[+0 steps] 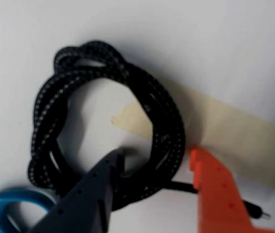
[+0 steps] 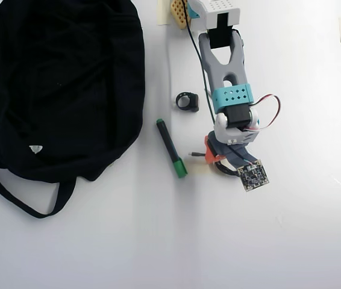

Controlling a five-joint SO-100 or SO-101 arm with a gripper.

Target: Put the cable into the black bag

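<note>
Far left in the overhead view: the black bag (image 2: 56,78), flat on the white table (image 2: 303,241), well apart from the arm, long strap (image 2: 14,195) trailing out below. Waiting there for the cable. Next, a small black ring (image 2: 187,101) and a green pen (image 2: 172,148), lying loose between bag and arm. Not part of the job.

Further right, the gripper (image 2: 217,161), pointing down over the cable (image 2: 197,155), plug end poking out toward the pen.

Wrist view, left to right: blue scissors handle (image 1: 1,206) in the corner, then the cable (image 1: 45,116) coiled on a strip of tape (image 1: 234,136). Dark finger (image 1: 94,189) inside the coil, orange finger (image 1: 215,189) outside. Claw spread wide around the cord, not squeezing yet, probably set so for a grab. Little metal plug (image 1: 259,211) at the far right.
</note>
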